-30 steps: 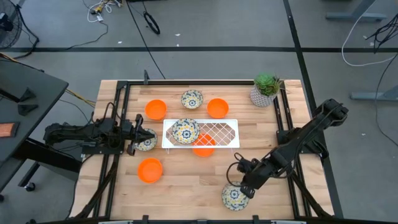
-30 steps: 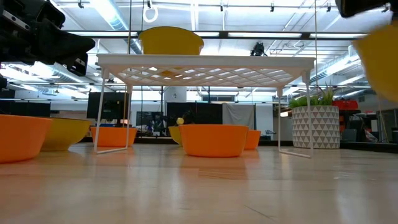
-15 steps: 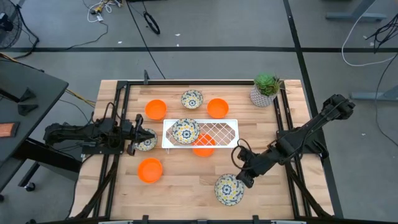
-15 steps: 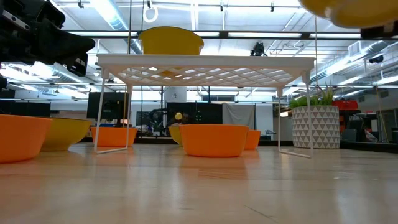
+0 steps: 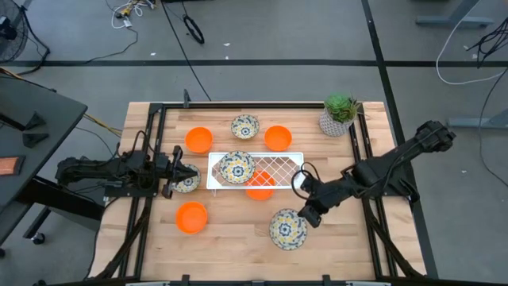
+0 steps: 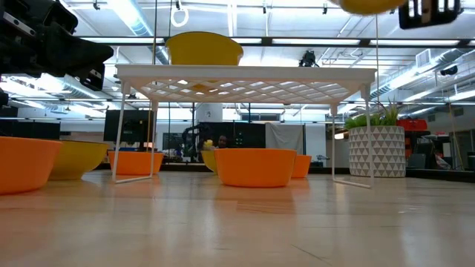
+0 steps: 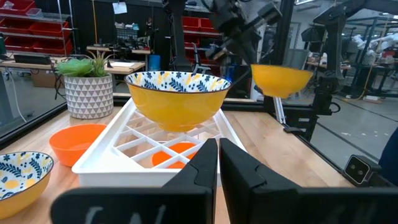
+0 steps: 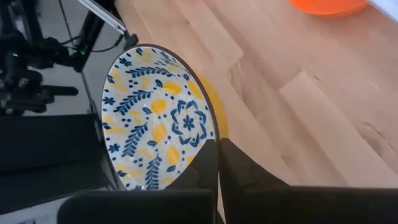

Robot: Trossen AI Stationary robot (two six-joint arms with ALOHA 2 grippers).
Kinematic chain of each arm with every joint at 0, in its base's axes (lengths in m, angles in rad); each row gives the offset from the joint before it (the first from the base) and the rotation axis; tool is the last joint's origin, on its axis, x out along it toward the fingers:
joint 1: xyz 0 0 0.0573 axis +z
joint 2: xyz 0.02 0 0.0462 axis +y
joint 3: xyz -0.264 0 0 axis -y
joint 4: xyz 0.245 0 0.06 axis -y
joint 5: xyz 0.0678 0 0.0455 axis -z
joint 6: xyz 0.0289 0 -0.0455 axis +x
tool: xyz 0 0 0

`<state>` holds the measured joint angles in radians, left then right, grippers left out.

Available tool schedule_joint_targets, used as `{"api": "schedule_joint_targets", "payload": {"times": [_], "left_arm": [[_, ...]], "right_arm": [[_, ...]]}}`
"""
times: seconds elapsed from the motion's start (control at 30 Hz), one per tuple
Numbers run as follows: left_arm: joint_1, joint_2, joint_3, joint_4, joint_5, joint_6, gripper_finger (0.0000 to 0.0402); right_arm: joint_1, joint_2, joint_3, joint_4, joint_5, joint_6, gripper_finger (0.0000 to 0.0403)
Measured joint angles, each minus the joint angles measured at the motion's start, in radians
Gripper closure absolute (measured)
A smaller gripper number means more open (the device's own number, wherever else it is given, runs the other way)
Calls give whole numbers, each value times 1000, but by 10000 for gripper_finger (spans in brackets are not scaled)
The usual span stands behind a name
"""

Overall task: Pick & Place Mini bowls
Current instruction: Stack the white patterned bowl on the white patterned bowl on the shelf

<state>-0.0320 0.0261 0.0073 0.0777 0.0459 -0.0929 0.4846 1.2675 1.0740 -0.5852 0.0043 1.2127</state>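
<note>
Plenty of bare worktop (image 5: 238, 238) lies near the front edge. Right end effector (image 5: 308, 216) pinches a patterned bowl's (image 5: 287, 228) rim aloft; left end effector (image 5: 176, 176), pressed together, grips nothing.

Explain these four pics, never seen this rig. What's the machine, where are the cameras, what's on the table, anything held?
It is a robot with two dark arms at a wooden table. One camera looks straight down, one sits at table-top height, and one rides on each wrist.

On the table: a white wire rack with a patterned bowl on top, orange bowls around and under it, and a potted plant in a corner.

The right gripper is shut on the rim of a floral bowl, held up off the table. The left gripper is shut at another patterned bowl beside the rack; it does not grip it.
</note>
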Motion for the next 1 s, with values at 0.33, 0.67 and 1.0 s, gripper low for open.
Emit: {"api": "schedule_joint_targets", "payload": {"times": [0.33,0.67,1.0], "left_arm": [[0,0,0,0,0,0,378],[0,0,0,0,0,0,378],[0,0,0,0,0,0,378]], "right_arm": [[-68,0,142,-167,-22,-53,403],[-154,28,309,-293,-21,-123,403],[-219,82,425,-309,-44,-149,403]]}}
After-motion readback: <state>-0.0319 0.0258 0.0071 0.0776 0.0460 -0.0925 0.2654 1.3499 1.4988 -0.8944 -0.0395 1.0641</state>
